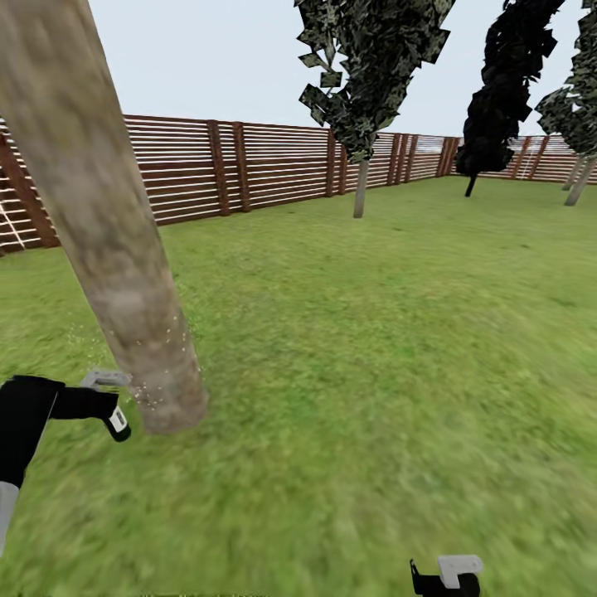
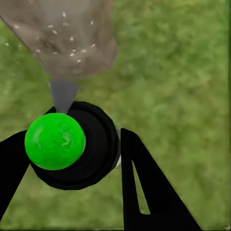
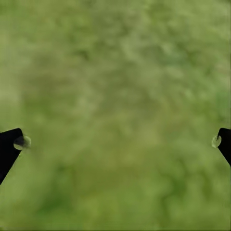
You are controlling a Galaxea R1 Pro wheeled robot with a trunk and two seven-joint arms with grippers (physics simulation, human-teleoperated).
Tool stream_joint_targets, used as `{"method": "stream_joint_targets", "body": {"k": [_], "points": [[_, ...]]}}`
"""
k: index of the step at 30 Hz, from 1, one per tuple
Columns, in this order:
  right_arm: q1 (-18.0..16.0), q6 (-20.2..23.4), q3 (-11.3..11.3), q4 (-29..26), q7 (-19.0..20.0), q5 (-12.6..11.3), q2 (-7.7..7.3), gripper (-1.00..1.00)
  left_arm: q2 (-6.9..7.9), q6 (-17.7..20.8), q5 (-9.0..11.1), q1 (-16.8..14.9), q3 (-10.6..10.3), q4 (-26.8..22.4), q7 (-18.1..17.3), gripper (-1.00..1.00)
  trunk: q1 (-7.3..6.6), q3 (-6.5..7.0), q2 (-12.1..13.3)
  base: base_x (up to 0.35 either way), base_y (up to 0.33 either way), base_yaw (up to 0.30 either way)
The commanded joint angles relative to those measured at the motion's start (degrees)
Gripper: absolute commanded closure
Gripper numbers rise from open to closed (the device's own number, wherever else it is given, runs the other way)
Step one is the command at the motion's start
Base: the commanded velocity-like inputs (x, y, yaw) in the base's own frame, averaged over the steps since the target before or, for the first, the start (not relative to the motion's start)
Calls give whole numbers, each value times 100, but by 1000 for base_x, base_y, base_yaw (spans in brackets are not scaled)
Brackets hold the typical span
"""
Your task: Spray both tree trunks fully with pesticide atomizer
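The left gripper (image 2: 72, 159), two black wedge-shaped fingers, is clamped on the small pesticide atomizer (image 2: 72, 144), a round black body with a glossy bright green ball on it and a pale grey cone-shaped nozzle. The left wrist view shows that grip and the nozzle tip almost meeting the foot of the thick, blotchy beige-grey tree trunk (image 2: 67, 38), whose bark carries scattered whitish specks of pesticide (image 2: 72, 50). The head view gives less of the sprayer: its dark, white-labelled bottle pointing down below the black left arm, which reaches in from 8 o'clock. There the trunk (image 1: 108, 240) stands as a smooth leaning column at 10 o'clock, fine white speckles (image 1: 153, 390) clinging low on it beside the gripper.

The right gripper (image 3: 118, 142) hangs spread wide over blurry green-yellow grass (image 3: 115, 96), its black fingertips at opposite edges of the right wrist view; in the head view part of it (image 1: 448, 576) sits at 5 o'clock.

Farther out, a second tree with a thin pale trunk and ragged mottled leaves (image 1: 361, 99) stands at 12 o'clock, a black-leaved tree (image 1: 497, 99) at 1 o'clock, both before the brown horizontal-slat wooden fence (image 1: 249, 166).
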Motion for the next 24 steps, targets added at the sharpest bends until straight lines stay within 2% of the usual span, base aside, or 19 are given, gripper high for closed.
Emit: {"method": "stream_joint_targets", "body": {"k": [1, 2, 3, 4, 5, 6, 7, 9, 10, 12, 13, 14, 15, 17, 21, 24], "points": [[0, 2, 1, 0, 0, 0, 0, -100, 16, -15, -30, 17, -56, 13, -137, 100, 0, 0, 0, 0, 0, 244], [0, 2, 1, 0, 0, 0, 0, -100, 35, -17, -61, 26, -79, 15, -208, 100, 0, 0, 0, 0, 0, 140], [0, 1, 1, 0, 0, 0, 0, -100, 44, -18, -225, 48, -213, -19, -386, 100, 0, 0, 0, 0, 0, 37], [0, -1, 1, 0, 2, 0, 0, -100, 59, -12, -432, 47, -440, -16, -519, 100, 0, 0, 0, 0, 0, 12], [0, -1, 1, 0, 1, 0, 0, -100, 79, -10, -576, 45, -512, -12, -592, 100, 0, 0, 0, 0, 0, 4], [0, -2, 1, 0, 0, 0, 0, -100, 100, -10, -631, 49, -532, -15, -630, 100, 0, 0, 0, 0, 0, 2], [0, 0, 1, 0, 0, 0, 0, -100, 115, -10, -679, 56, -540, -14, -728, 100, 0, 0, 0, 0, 0, 1], [0, 2, 1, 0, 1, 0, 0, -100, 267, -10, -718, 57, -540, -21, -1003, 100, 0, 0, 0, 0, 0, 0], [0, 0, 1, 1, 5, 0, 0, -100, 339, -10, -720, 40, -539, -19, -1064, 100, 0, 0, 0, 71, 64, 0], [2, 0, 1, 0, 6, 0, 0, -100, 385, 7, -776, 18, -538, -10, -1093, 100, 0, 0, 0, 184, 154, 0], [0, -2, 1, 0, 5, 0, 0, -100, 431, 70, -1025, 18, -531, 24, -1090, 100, 0, 0, 0, 260, 214, 0], [0, -2, 1, 0, 5, 0, 0, -100, 453, 91, -1189, 25, -498, 47, -1090, 100, 0, 0, 0, 269, 225, 0], [0, 0, 1, 0, 7, 0, 0, -100, 458, 100, -1290, 34, -329, 59, -1079, 100, 0, 0, 0, 274, 230, 0], [0, -2, 1, 0, 5, 0, 0, -100, 455, 97, -1338, 49, -225, 65, -1058, 100, 0, 0, 0, 276, 232, 0], [0, -4, 1, 0, 1, 0, 0, -100, 454, 96, -1346, 85, -219, 179, -1040, 100, 0, 0, 0, 201, 161, 2], [0, -3, 1, 0, 0, 0, 2, -100, 460, 78, -1351, 88, -209, 459, -952, 100, 0, 0, 0, 22, 16, 181]]}}
